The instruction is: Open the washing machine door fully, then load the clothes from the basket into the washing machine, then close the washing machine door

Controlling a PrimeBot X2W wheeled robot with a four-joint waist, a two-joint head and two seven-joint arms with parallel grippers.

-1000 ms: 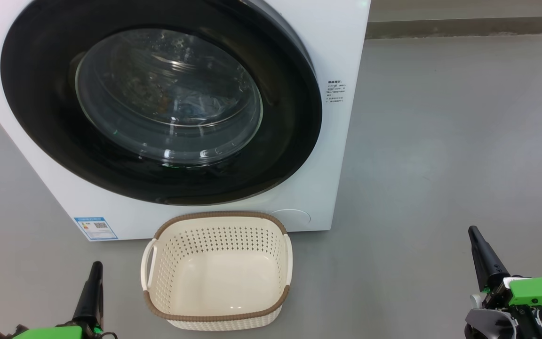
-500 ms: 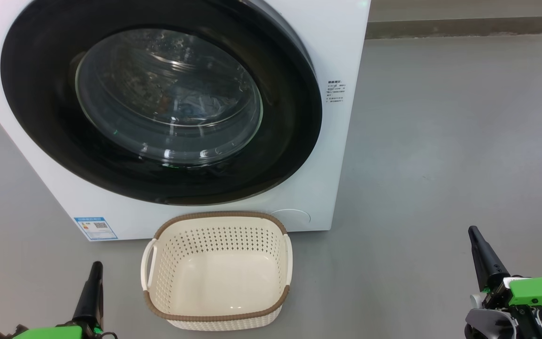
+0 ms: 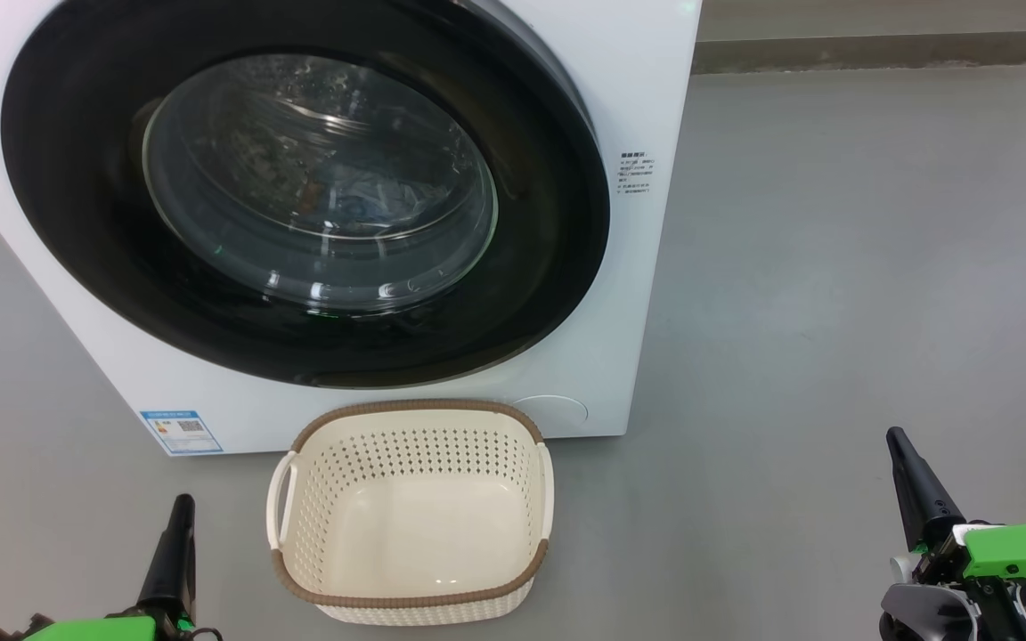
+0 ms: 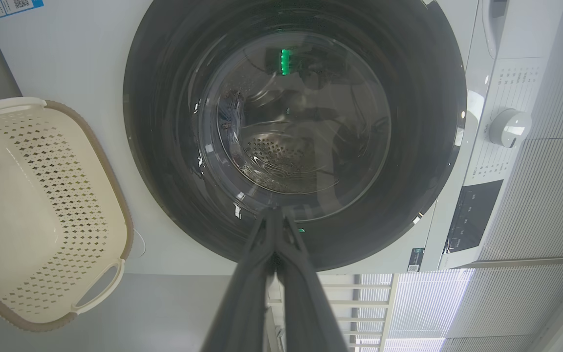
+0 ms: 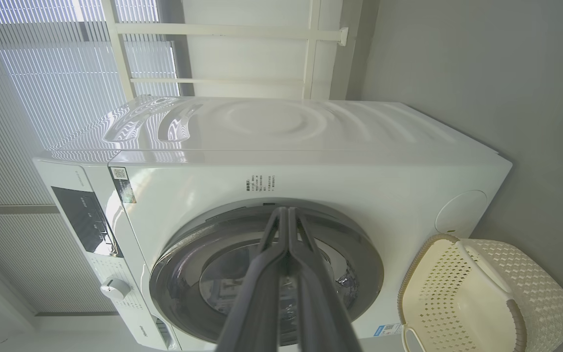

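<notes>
The white washing machine (image 3: 647, 107) fills the upper left of the head view. Its round black-rimmed door (image 3: 77, 231) lies flat against the front, closed. Behind the glass, no clothes show in the drum. The cream basket (image 3: 526, 436) with a brown rim stands on the floor just before the machine, and nothing lies in it. My left gripper (image 3: 181, 507) is at the lower left, shut, holding nothing. Shut too and holding nothing, my right gripper (image 3: 896, 438) sits at the lower right. Both are well short of the machine. The door (image 4: 164, 161), the basket (image 4: 110, 181) and the left gripper (image 4: 274, 211) show in the left wrist view, the machine (image 5: 359, 156) and right gripper (image 5: 286, 211) in the right wrist view.
Grey floor (image 3: 834, 267) spreads to the right of the machine, up to a low skirting at the far wall. A control panel with a white knob (image 4: 508, 127) sits on the machine's front. A small blue label (image 3: 181, 431) is stuck low on its front.
</notes>
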